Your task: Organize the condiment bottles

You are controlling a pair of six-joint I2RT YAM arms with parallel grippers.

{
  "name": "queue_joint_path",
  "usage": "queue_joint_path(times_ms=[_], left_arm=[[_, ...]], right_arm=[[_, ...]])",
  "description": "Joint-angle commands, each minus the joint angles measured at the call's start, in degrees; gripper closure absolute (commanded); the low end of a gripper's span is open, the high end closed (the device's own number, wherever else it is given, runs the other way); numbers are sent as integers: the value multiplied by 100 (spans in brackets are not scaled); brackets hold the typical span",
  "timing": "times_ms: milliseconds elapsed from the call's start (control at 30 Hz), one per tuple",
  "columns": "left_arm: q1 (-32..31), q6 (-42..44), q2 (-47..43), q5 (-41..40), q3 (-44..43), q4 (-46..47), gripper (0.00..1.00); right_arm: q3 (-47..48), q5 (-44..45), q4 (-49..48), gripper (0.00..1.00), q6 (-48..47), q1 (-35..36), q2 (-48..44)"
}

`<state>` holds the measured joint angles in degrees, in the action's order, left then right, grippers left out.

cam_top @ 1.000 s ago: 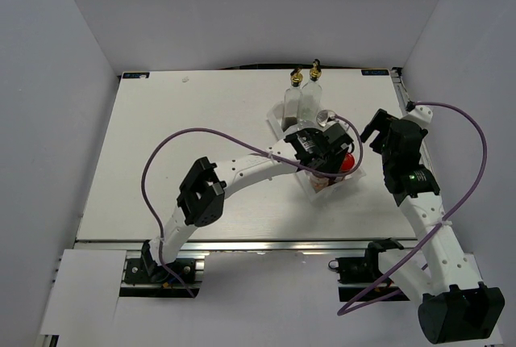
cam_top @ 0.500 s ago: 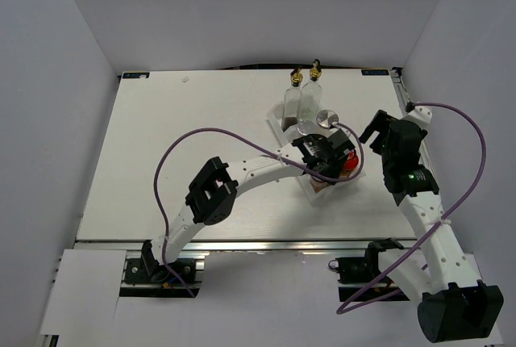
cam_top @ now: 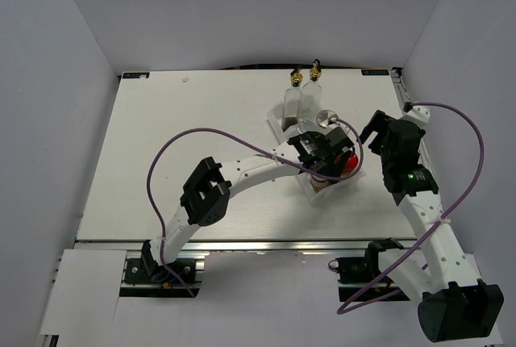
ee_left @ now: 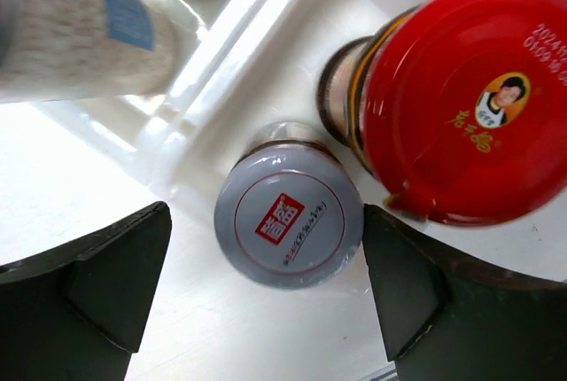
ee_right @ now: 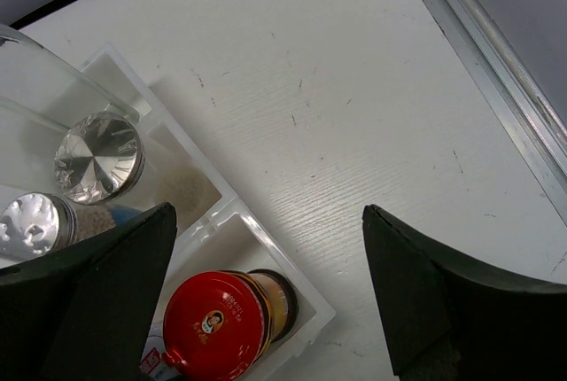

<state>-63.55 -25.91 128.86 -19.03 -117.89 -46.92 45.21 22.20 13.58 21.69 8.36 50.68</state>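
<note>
Left tool (ee_left: 266, 221) stands wide over the short pale-lidded jar (ee_left: 288, 217), one finger on either side. There is a gap on the jar's left side, so nothing is gripped. The jar sits upright at the centre of the left wrist view, seemingly in the end compartment of the white tray (ee_left: 221, 53), just beside the red-capped jar (ee_left: 469, 97). A white cylinder (ee_left: 71, 27) is in the next compartment, upper left.

In the top view, two glass bottles (cam_top: 292, 105) stand at the tray's far end, upper centre. Right tool (ee_right: 268, 221) is also wide and empty, over the desk (ee_right: 354, 115) at the tray's edge.

Handling, as a judgement: the jar is small, rigid and probably light. Its smooth lid and wall could slip. Best taken across the body below the lid, clear of the red cap.
</note>
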Motion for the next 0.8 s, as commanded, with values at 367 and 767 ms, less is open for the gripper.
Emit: queue_joint_path(times_ms=[367,767], left_arm=[[158,-71,-3392,-1885,2381,666,2],[3400,-986,-7082,-2264,5942,1632,2]], right_arm=[[111,-93,-93,11,-139,-19,56],[-21,145,-242,11,-95,-19,-84]])
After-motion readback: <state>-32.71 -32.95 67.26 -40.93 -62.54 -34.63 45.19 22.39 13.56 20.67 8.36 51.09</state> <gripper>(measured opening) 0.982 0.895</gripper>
